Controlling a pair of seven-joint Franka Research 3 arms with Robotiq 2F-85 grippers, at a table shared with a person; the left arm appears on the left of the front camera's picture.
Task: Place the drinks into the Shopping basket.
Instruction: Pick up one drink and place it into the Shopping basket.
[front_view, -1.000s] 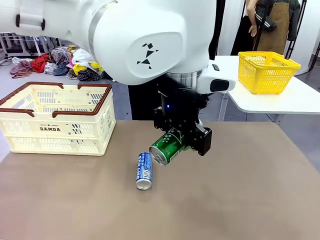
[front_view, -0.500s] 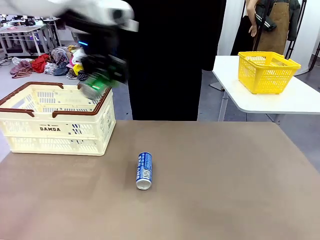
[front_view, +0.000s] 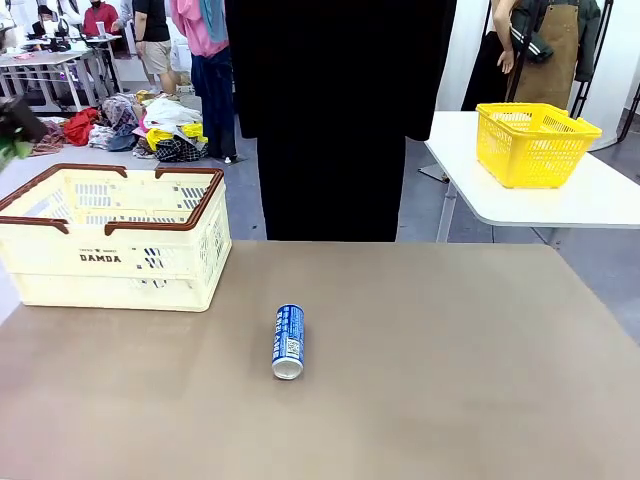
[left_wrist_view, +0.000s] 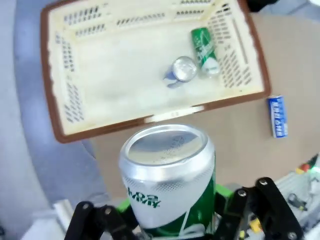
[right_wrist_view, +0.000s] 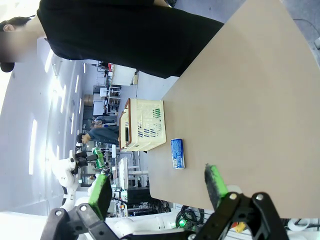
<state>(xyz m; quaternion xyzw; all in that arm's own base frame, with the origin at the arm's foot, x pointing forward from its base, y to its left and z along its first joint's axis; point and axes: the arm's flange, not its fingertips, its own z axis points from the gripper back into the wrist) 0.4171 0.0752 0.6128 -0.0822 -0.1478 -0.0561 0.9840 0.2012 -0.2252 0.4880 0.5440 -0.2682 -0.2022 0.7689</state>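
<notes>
left gripper (left_wrist_view: 170, 207): clamped on a green can (left_wrist_view: 167, 175), green pads against its sides, the silver end pointing away from the wrist.
Shopping basket (left_wrist_view: 150, 117): beyond the left gripper's fingertips, open top facing them; the held can sits just outside the near brown rim, over the table.
second green can (left_wrist_view: 204, 47): on its side on the basket floor, far ahead of the left gripper.
upright can (left_wrist_view: 182, 69): just beside the second green can, silver top up, some blue low on it.
blue can (front_view: 288, 342): lying on the brown table (front_view: 450, 380), outside the basket, well apart from both grippers.
right gripper (right_wrist_view: 157, 187): spread wide, nothing between the pads; blue can and basket lie far ahead of it.
person (front_view: 340, 120): in black at the table's far edge.
</notes>
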